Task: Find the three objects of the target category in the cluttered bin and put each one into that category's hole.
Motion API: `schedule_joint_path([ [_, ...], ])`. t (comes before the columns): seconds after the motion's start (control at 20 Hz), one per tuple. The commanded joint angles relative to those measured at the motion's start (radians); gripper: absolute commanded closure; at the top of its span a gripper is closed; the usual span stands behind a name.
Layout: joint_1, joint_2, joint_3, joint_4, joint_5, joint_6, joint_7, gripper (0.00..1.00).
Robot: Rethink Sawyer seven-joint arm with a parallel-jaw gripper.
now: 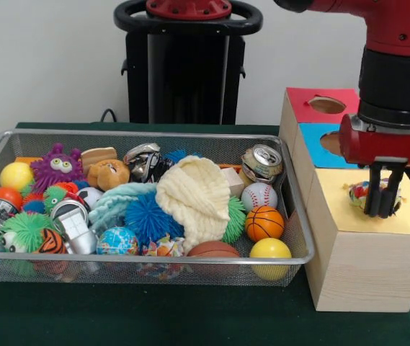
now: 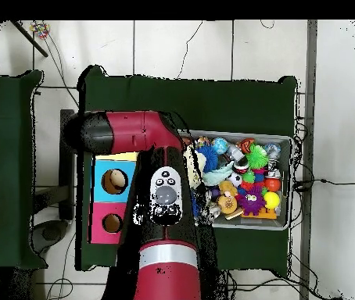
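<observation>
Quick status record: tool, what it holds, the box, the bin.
tool: over the yellow section of the box, shut empty against a multicoloured ball
holes: red and blue show theirs; the yellow one is hidden behind the ball
bin: still full; baseball, basketball, can, cream cloth

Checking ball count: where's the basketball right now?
Front view: the basketball sits in the bin's right end, just below the baseball and above the yellow ball, beside the green spiky ball.
</observation>
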Motion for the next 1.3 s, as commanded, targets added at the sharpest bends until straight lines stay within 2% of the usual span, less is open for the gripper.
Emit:
schedule_joint_path([
  [0.05,0.002,0.084,-0.032,-0.032,-0.02,0.124,0.131,1.0],
  [0.3,-0.028,0.108,0.011,-0.027,0.007,0.186,0.078,1.0],
  [0.75,-0.082,0.097,0.099,0.011,0.046,0.253,0.004,1.0],
  [1.3,-0.117,0.1,0.146,0.016,0.071,0.345,-0.018,1.0],
])
